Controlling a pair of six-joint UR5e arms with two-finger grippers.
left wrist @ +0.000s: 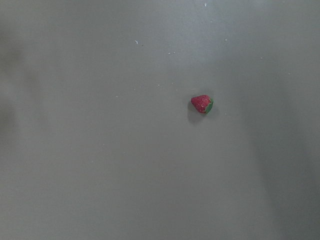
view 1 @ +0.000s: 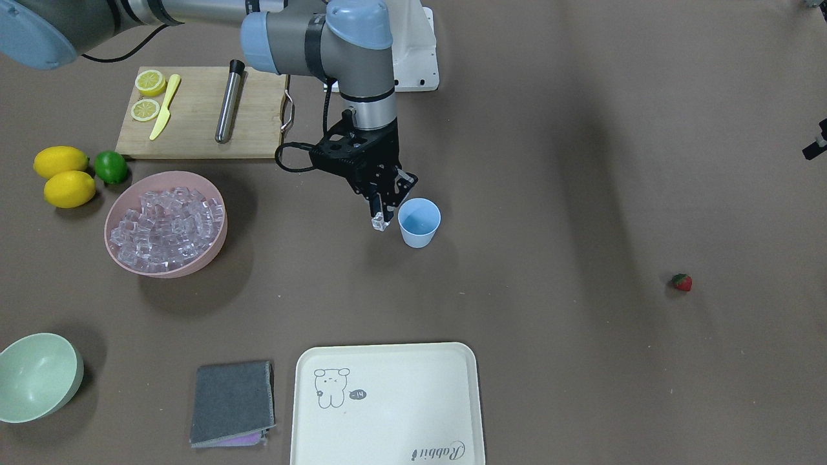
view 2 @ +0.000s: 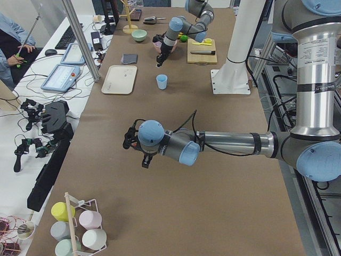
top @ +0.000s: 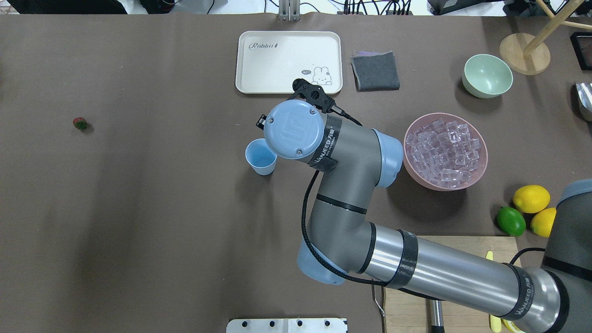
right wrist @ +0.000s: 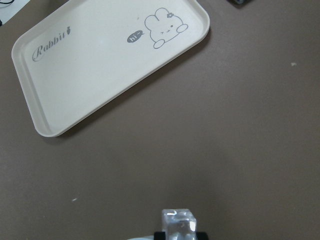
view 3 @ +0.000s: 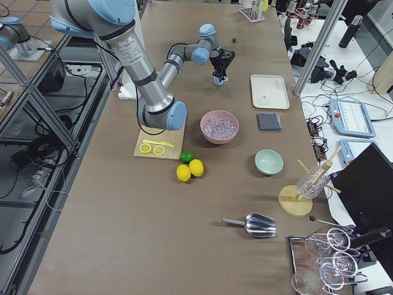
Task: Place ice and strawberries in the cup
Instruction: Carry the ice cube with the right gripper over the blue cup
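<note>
My right gripper [view 1: 382, 218] is shut on one clear ice cube [view 1: 380, 223], held just beside the rim of the light-blue cup [view 1: 419, 221] on the pink bowl's side. In the right wrist view the cube [right wrist: 178, 224] sits between the fingertips at the bottom edge. The rest of the ice [view 1: 168, 219] fills the pink bowl [view 1: 194, 265]. A small red strawberry [view 1: 681, 282] lies alone on the table, and the left wrist view shows it [left wrist: 202, 104] from above. My left gripper [view 2: 130, 144] hovers over that end; it is open.
A cream tray [view 1: 387, 403] and a grey cloth [view 1: 232, 402] lie at the operators' edge, with a pale green bowl [view 1: 35, 376] beyond them. Two lemons [view 1: 64, 175], a lime [view 1: 111, 166] and a cutting board [view 1: 194, 135] with lemon halves, knife and metal rod sit near the pink bowl.
</note>
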